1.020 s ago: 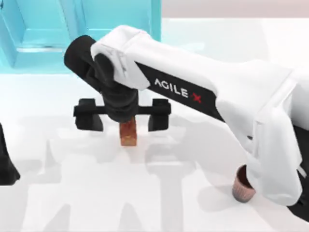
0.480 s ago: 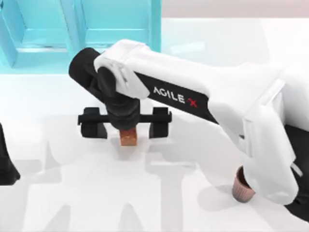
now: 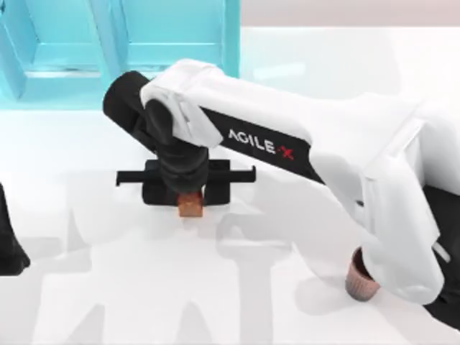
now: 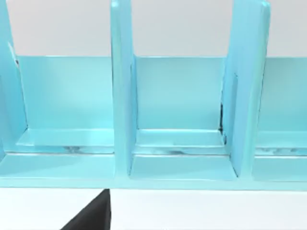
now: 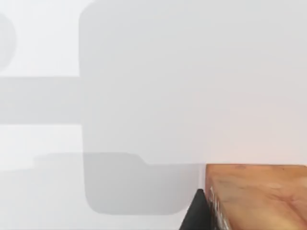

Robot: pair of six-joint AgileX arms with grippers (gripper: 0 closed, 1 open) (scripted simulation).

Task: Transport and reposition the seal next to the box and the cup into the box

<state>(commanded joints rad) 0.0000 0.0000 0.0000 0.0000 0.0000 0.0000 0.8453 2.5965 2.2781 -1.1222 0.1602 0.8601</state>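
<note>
The seal (image 3: pixel 191 205), a small orange-brown block, stands on the white table a little below the box (image 3: pixel 108 43), a turquoise box with dividers at the back left. My right gripper (image 3: pixel 188 194) hangs straight over the seal, its black fingers drawn in against both sides. In the right wrist view a dark fingertip (image 5: pixel 196 213) lies against the seal (image 5: pixel 259 196). The ribbed reddish-brown cup (image 3: pixel 361 277) stands at the front right, partly hidden under my right arm. My left arm (image 3: pixel 8 244) is parked at the left edge.
The left wrist view faces the box's open compartments (image 4: pixel 177 143), split by upright turquoise walls. My right arm's white body spans the table from the right edge to the middle. Bare white table lies in front of the seal.
The right gripper's fingers, spread wide apart a second ago, have come together on the seal. The gripper also sank slightly. The cup and left arm have not moved.
</note>
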